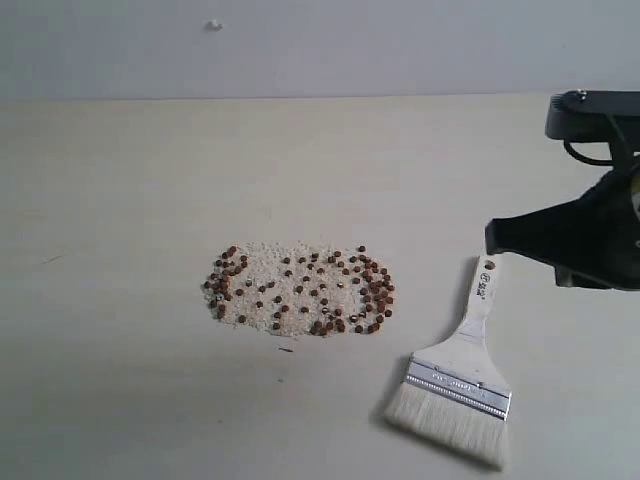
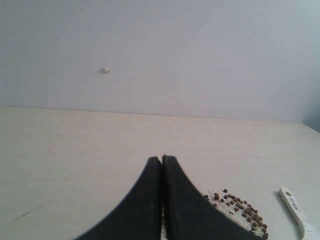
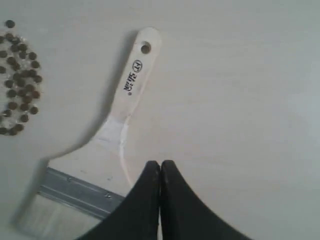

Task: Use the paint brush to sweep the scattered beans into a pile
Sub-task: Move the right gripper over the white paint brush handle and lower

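Pale table [image 1: 140, 170] under a blank wall, both grippers empty with fingers pressed together: the right gripper [image 3: 160, 164] hangs close over the paint brush [image 1: 462, 375], the left gripper [image 2: 161, 159] on the other side of the beans [image 1: 300, 290] (white grains among them). The brush lies flat just right of that spread; I'd guess it light, handle stiff, bristles floppy, best taken mid-handle, and the tiny beans apt to roll
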